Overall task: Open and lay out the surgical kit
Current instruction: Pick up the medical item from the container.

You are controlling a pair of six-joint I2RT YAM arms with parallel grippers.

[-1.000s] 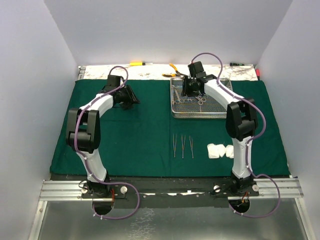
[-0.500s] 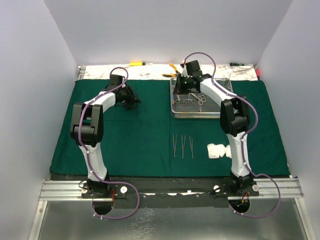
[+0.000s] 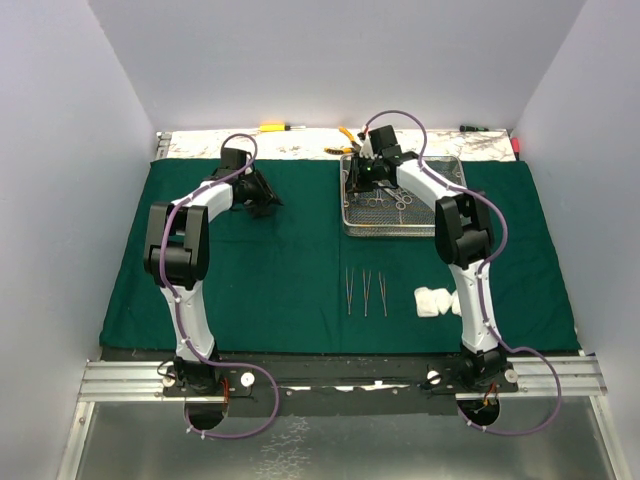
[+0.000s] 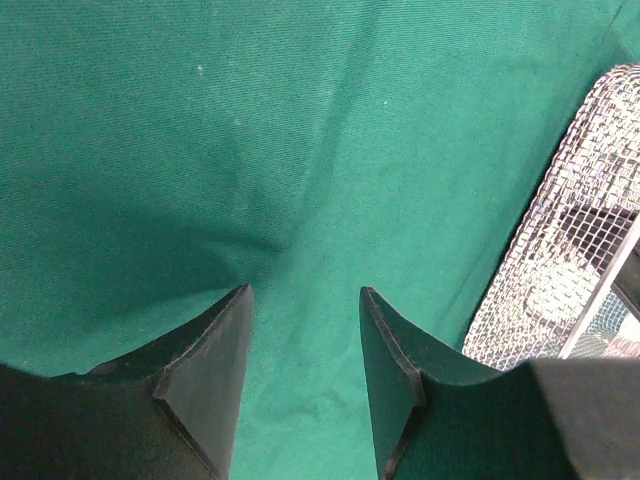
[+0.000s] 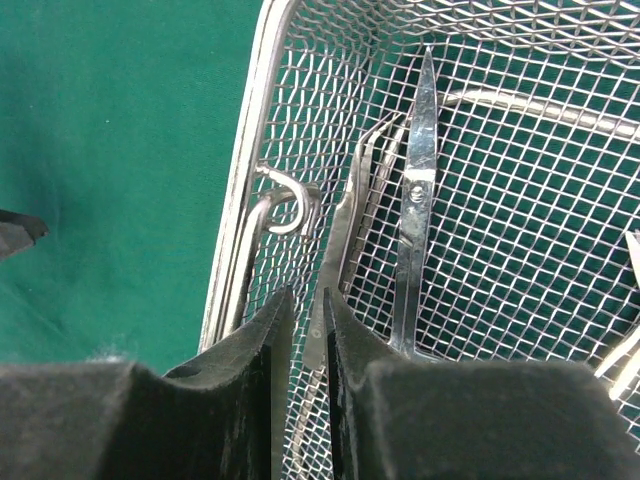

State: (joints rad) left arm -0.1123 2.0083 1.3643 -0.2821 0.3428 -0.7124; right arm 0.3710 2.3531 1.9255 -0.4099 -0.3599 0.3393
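Reaching into the left end of the wire-mesh tray (image 3: 400, 233), your right gripper (image 5: 306, 295) hangs just inside the tray's left rim. Its fingers are drawn to a narrow slit, and the thin steel shank of a clamp (image 5: 340, 230) runs into the gap; whether they truly grip it cannot be told. Scissors (image 5: 415, 200) lie just beside that clamp on the mesh, and a ring handle sits close against the rim wall. Your left gripper (image 4: 305, 290) hovers low over the green cloth (image 3: 280, 270), fingers partly open with fabric showing between them, and the tray's edge lies off to its right, apart from it. The cloth lies opened flat across the table, with the tray on its far right part. Three tweezers (image 3: 365, 292) lie in a row toward the cloth's near edge. White gauze rolls (image 3: 432, 301) sit just to their right, partly behind your right arm. A broad stretch of green fabric runs between the left gripper and the tweezers. Yellow-handled pliers (image 3: 345, 138) and a screwdriver (image 3: 272, 127) rest beyond the cloth's far edge.
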